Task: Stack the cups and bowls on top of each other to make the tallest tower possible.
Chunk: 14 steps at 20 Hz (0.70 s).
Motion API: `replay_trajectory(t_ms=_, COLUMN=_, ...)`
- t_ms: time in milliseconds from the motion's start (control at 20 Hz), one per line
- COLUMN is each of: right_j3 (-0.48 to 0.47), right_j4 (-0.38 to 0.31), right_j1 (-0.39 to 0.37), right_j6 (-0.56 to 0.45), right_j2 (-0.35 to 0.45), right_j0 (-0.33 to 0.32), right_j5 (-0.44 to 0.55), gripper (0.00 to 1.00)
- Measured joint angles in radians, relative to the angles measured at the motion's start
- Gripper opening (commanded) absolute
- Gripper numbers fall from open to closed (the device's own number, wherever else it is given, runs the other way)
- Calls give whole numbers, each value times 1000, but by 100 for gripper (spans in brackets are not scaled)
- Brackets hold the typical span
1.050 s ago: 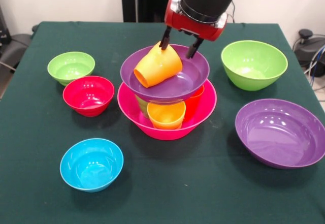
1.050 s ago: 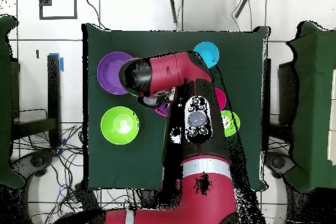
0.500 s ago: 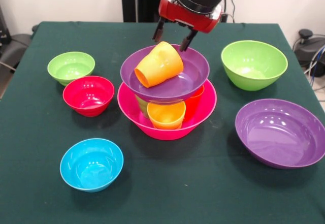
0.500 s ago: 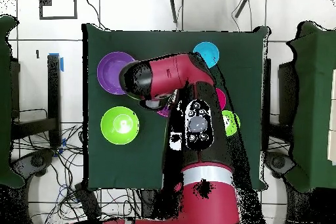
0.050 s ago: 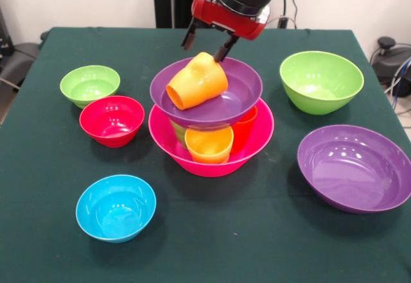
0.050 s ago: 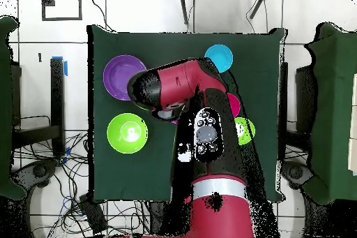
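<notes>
From the front, the tower (image 5: pixel 210 119) is seen whole at the table's (image 5: pixel 58 231) middle: a pink bowl (image 5: pixel 257 143) holding an orange cup (image 5: pixel 209 145), a red-orange cup (image 5: pixel 244 129) and a green cup (image 5: pixel 178 131), with a purple bowl (image 5: pixel 241 90) resting on them and a yellow-orange cup (image 5: pixel 196 81) lying tilted on its side inside it. From overhead all of this is hidden under the arm (image 6: pixel 183 85); only the second purple bowl (image 6: pixel 120 75), large green bowl (image 6: pixel 127 133), blue bowl (image 6: pixel 219 57) and parts of the red bowl (image 6: pixel 235 105) and small green bowl (image 6: pixel 244 130) are shown. The arm is reached over the tower, its gripper (image 5: pixel 205 44) held just above the tilted cup, fingers spread apart and nothing gripped
</notes>
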Motion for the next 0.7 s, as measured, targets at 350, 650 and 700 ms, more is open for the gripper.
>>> replay_trajectory(t_ms=350, right_j3=1, right_j4=-8, right_j1=0, right_j6=0, right_j2=1, right_j0=-1, right_j5=0, gripper=100)
replay_trajectory(t_ms=650, right_j3=1, right_j4=-8, right_j1=0, right_j6=0, right_j2=6, right_j0=-5, right_j5=0, gripper=100)
replay_trajectory(t_ms=700, right_j3=1, right_j4=-8, right_j1=0, right_j6=0, right_j2=7, right_j0=-7, right_j5=0, gripper=100)
